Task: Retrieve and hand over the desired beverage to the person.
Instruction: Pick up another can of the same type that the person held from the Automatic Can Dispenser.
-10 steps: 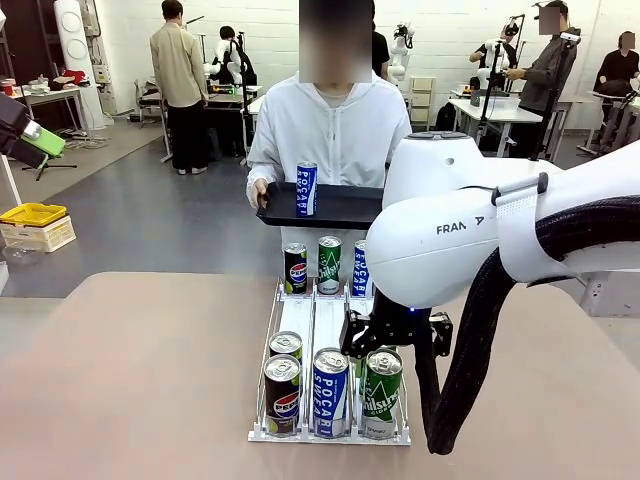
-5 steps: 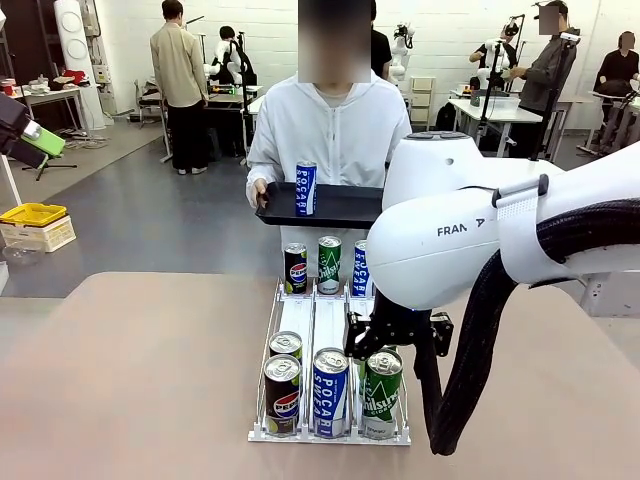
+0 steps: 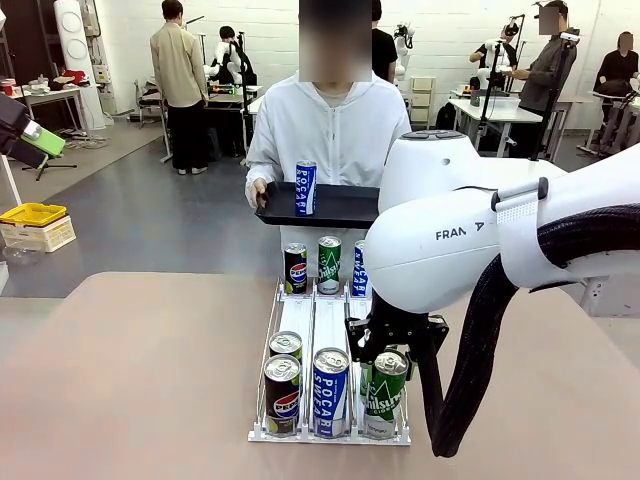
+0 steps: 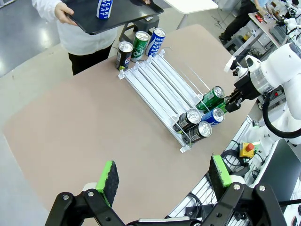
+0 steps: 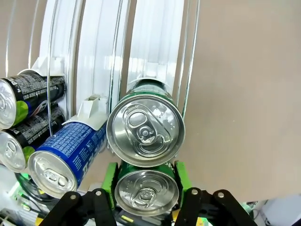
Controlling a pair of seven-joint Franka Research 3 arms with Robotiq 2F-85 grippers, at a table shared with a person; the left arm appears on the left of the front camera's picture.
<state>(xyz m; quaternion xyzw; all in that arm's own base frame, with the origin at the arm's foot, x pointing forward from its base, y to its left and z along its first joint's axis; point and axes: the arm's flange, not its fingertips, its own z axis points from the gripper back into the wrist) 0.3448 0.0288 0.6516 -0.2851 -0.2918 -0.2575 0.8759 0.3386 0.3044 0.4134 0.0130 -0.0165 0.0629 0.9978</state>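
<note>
My right gripper (image 3: 386, 362) is shut on a green beverage can (image 3: 383, 392) at the near end of the rack's right lane, and the can leans. In the right wrist view the green pads (image 5: 110, 181) clamp this can (image 5: 146, 190), with a second green can (image 5: 146, 129) just behind it. The person (image 3: 330, 130) stands at the far side in a white jacket, holding a black tray (image 3: 340, 205) with a blue can (image 3: 306, 188) upright on it. My left gripper (image 4: 164, 174) hangs open and empty high above the table's left part.
The white wire rack (image 3: 312, 320) runs down the table's middle. A blue can (image 3: 330, 392) and two dark cans (image 3: 283, 385) stand at its near end. Three cans (image 3: 329, 263) stand at its far end. Bare brown tabletop (image 3: 130, 380) lies to the left.
My right gripper has shut on the green front can. The can now leans and sits slightly higher. The left arm and the person's tray have stayed put.
</note>
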